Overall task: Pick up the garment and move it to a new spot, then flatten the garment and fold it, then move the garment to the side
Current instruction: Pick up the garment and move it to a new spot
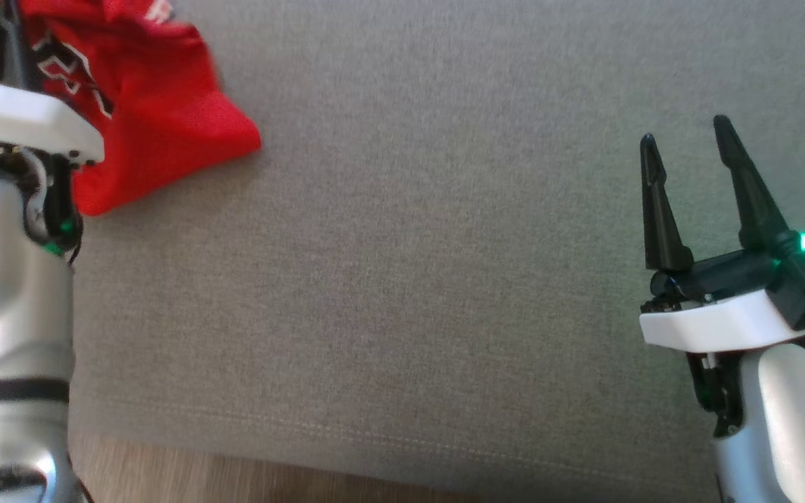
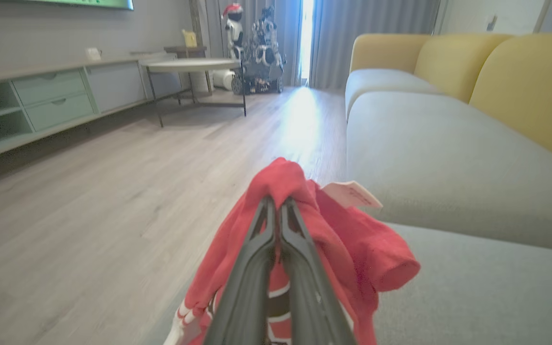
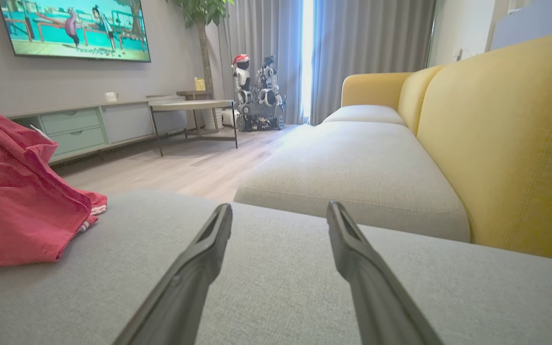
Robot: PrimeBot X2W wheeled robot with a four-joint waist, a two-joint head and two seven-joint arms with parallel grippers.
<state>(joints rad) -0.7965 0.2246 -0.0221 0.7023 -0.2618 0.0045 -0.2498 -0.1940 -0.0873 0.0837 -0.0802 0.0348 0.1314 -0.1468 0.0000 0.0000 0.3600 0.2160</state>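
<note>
A red garment (image 1: 158,105) with white and dark lettering was seen bunched on the far left part of the grey sofa cushion (image 1: 444,244). It lay toward the cushion's left edge, beyond which the wooden floor (image 2: 89,191) was shown in the left wrist view. The left gripper (image 2: 277,203) was closed on a fold of the cloth. Its two dark fingers were pressed together, with red fabric pinched at the tips and draped down both sides of them. A pale tag (image 2: 351,194) was seen sticking out of the bunch just right of the fingertips. In the right wrist view the garment's upper part was held raised while its lower part was rested on the cushion.

The right gripper (image 1: 684,133) was held over the cushion's right side, well apart from the garment, its jaws spread wide with nothing between them. Whether its fingers touched the cushion could not be told. A yellow backrest (image 3: 506,143) was seen along the right of the seats beyond the cushion. Across the floor a low sideboard (image 2: 51,96), a table (image 2: 194,64) and a wall screen (image 3: 74,28) were visible.
</note>
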